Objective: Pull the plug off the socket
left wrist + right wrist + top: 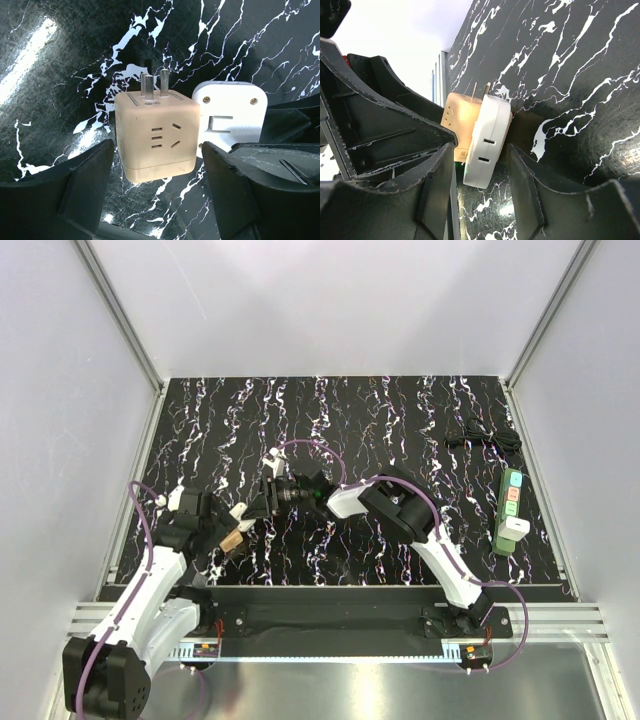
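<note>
The socket, a long green power strip point(509, 502), lies by the table's right edge with a white plug point(517, 530) on its near end; neither gripper is close to it. At left of centre a beige cube adapter point(155, 137) lies with its prongs pointing to the back, with a white adapter point(230, 117) against its side. My left gripper point(157, 172) is open, its fingers either side of the cube's near end and not touching it. My right gripper point(481, 150) is open, with the white adapter point(487, 142) in the gap between its fingers and the beige cube point(461, 117) behind.
A coiled black cable point(483, 434) lies at the back right. The two grippers point(232, 527) point(258, 500) face each other closely over the adapters. Grey walls surround the black marbled table point(380, 420).
</note>
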You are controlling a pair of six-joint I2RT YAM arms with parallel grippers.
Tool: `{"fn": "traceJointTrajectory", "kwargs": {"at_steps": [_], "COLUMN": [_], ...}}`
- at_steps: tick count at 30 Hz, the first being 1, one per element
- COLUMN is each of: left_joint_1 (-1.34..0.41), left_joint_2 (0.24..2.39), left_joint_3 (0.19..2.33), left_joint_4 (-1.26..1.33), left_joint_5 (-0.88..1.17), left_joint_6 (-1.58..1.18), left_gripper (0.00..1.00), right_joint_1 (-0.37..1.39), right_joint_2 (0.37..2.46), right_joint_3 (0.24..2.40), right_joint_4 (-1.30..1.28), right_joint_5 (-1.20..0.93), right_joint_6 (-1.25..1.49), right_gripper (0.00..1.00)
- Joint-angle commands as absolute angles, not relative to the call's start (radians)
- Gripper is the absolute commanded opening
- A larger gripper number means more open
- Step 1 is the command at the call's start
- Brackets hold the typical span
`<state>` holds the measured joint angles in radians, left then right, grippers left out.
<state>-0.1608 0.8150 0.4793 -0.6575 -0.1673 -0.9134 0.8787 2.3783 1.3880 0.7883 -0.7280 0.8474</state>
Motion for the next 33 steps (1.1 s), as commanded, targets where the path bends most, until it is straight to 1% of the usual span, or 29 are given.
{"fn": "traceJointTrajectory", "kwargs": {"at_steps": [1,6,9,12,15,18,25,31,33], "left_joint_1": [-0.156,-0.156,-0.155,-0.155,-0.155,-0.155,-0.155,-0.155,-0.155], "left_joint_2": [0.825,0.833,0.828,0.818,0.807,0.792,0.776,0.793,0.793], "left_joint_3": [0.463,0.457,0.457,0.454,0.454,0.457,0.463,0.453,0.449], "left_joint_4": [-0.617,-0.609,-0.607,-0.609,-0.611,-0.618,-0.627,-0.626,-0.624], "left_joint_5": [-0.201,-0.204,-0.202,-0.196,-0.181,-0.176,-0.189,-0.198,-0.204], "left_joint_6": [-0.904,-0.9,-0.902,-0.9,-0.904,-0.902,-0.902,-0.899,-0.897], "left_gripper": [0.76,0.75,0.68,0.65,0.65,0.69,0.74,0.73,0.7], "right_joint_1": [0.888,0.888,0.888,0.893,0.9,0.905,0.907,0.907,0.907], "right_joint_2": [2.396,2.399,2.401,2.404,2.408,2.416,2.419,2.424,2.425], "right_joint_3": [1.431,1.437,1.44,1.445,1.454,1.463,1.468,1.473,1.473], "right_joint_4": [0.818,0.816,0.818,0.819,0.818,0.818,0.818,0.813,0.813], "right_joint_5": [-0.755,-0.758,-0.762,-0.769,-0.772,-0.775,-0.778,-0.781,-0.781], "right_joint_6": [0.848,0.851,0.853,0.854,0.856,0.862,0.865,0.865,0.867], "right_gripper": [0.54,0.54,0.53,0.53,0.53,0.54,0.53,0.53,0.53]}}
